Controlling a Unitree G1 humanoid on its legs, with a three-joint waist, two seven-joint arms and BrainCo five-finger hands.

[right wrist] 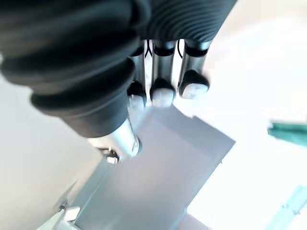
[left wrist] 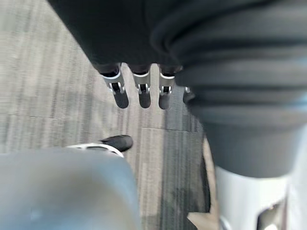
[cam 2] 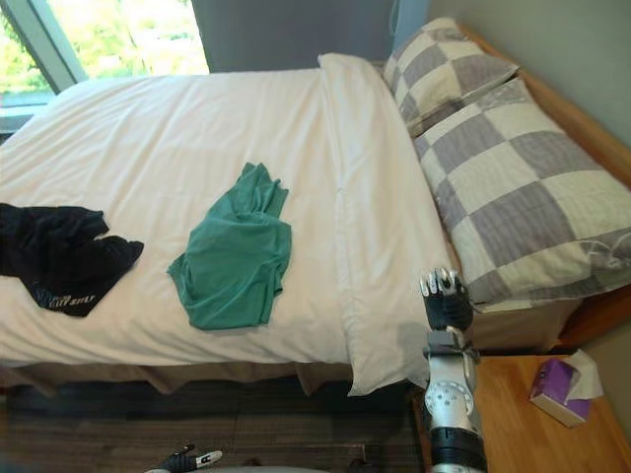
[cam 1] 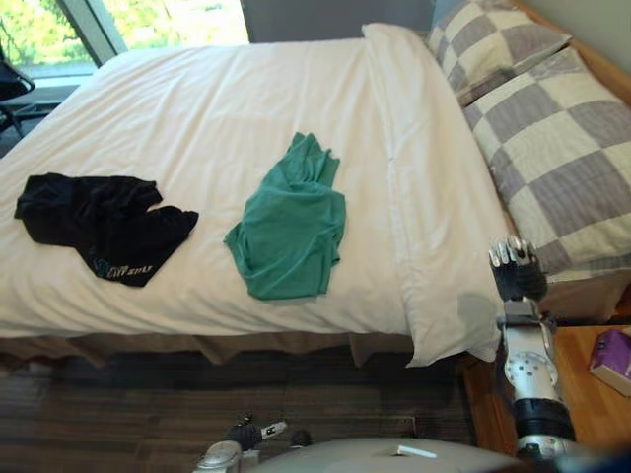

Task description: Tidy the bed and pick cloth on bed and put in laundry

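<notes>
Right hand (cam 2: 446,301) beside bed (cam 2: 197,118) edge; green cloth (cam 2: 232,258) lies mid-bed.

Wholly in view at the bed's (cam 1: 197,108) foot end: black cloth (cam 2: 54,251). Print on it too small to read. Cut off at the edges by the bed's head: near pillow (cam 1: 567,168), nightstand (cam 1: 577,399), purple box (cam 1: 613,360). Small and partly hidden below the bed's near side: left hand (cam 1: 246,434).
</notes>
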